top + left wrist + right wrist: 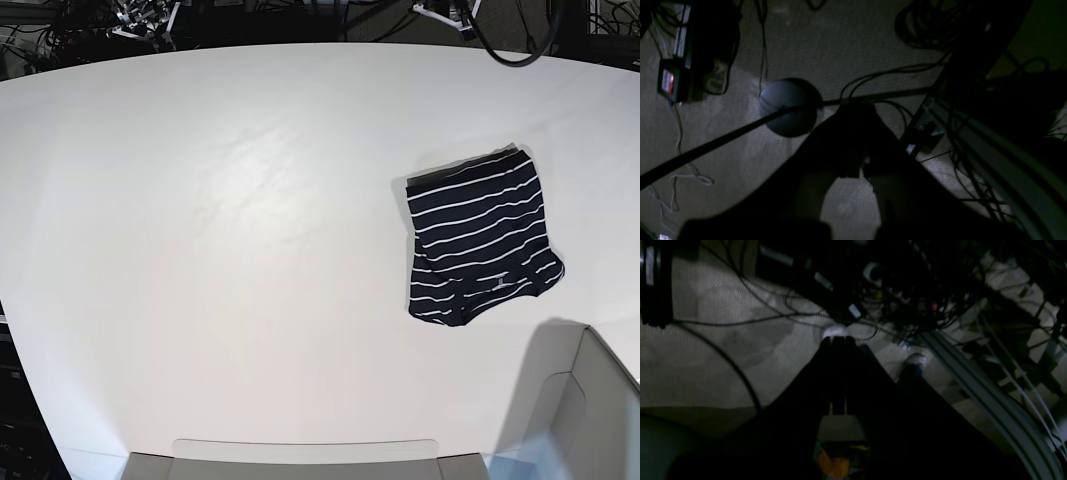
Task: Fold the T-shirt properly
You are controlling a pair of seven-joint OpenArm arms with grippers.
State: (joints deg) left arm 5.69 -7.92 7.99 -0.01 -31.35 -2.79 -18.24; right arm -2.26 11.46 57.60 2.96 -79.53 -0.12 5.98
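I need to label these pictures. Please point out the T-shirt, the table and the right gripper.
T-shirt (pixel 480 238): base view, middle of the folded striped fabric.
Table (pixel 220 250): base view, bare white surface left of the shirt.
Right gripper (pixel 838 340): right wrist view, between the dark fingertips, which stand together.

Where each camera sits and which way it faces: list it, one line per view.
Left wrist: on the left arm, facing carpet and cables off the table; left gripper dark, state unclear.
Right wrist: on the right arm, facing carpet and cable clutter; right gripper shut.
Base: overhead, looking down at the table with the folded T-shirt; no arm shows.
Both wrist views share the floor, not the T-shirt.
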